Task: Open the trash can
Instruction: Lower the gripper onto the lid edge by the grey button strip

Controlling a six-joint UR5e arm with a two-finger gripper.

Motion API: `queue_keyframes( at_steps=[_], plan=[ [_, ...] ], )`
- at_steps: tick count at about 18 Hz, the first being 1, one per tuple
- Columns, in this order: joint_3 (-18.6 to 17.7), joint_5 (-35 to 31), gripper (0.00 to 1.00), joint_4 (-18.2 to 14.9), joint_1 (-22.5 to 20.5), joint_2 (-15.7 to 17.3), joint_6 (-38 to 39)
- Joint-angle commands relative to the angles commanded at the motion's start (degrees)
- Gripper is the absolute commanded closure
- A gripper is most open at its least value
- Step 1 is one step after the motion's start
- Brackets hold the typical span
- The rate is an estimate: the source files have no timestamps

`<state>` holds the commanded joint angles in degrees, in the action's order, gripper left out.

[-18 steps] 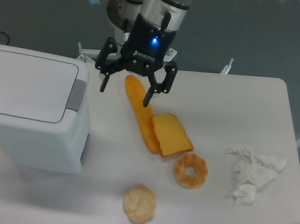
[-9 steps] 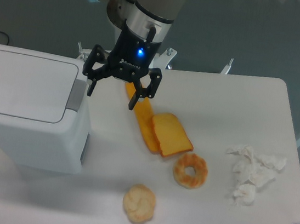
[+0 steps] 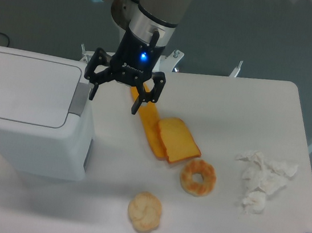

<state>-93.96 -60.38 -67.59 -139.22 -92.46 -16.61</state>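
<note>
Sitting at 6 o'clock, nearest the cam, a bun (image 3: 144, 211); donut (image 3: 198, 177) just beyond, crumpled tissue (image 3: 263, 179) at 3. Toast slices (image 3: 167, 137) lie mid-table (image 3: 249, 106). Trash can (image 3: 27, 112) at 9 o'clock, lid shut. Gripper (image 3: 114, 98) w/ fingers spread, empty, beside its grey tab (image 3: 79, 99).

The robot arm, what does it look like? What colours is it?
The arm is silver-grey metal with a light blue ring at a joint. Its pincer is black, with white lettering, a small glowing blue light and two thin black fingers.
</note>
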Motion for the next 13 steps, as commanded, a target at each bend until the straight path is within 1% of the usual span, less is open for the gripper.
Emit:
queue_keyframes(
  at_steps=[7, 13],
  plan=[
    [0.0, 0.0, 0.00, 0.1, 0.6, -0.6, 0.0],
    [-0.9, -0.1, 0.00, 0.3, 1.1, -0.6, -0.1]
  ],
)
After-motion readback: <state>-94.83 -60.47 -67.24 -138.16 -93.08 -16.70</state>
